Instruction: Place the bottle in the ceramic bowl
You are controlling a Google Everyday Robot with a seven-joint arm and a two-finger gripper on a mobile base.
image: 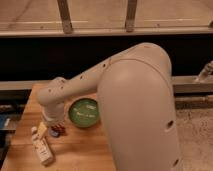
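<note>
The bottle (41, 146) is cream-white with a white cap and a yellowish label. It lies on its side on the wooden table (75, 150) at the lower left. The ceramic bowl (84, 112) is green and stands on the table to the bottle's upper right, with nothing in it. My gripper (54, 125) hangs down from the white wrist, between the bottle and the bowl and just left of the bowl's rim. It is above and to the right of the bottle's cap end, and apart from the bottle.
A red toy car (59, 131) sits just below the gripper. A pale finger of my gripper shows next to it, by the bottle's cap. My large white arm (135, 105) covers the right half of the table. A dark ledge and rails run behind.
</note>
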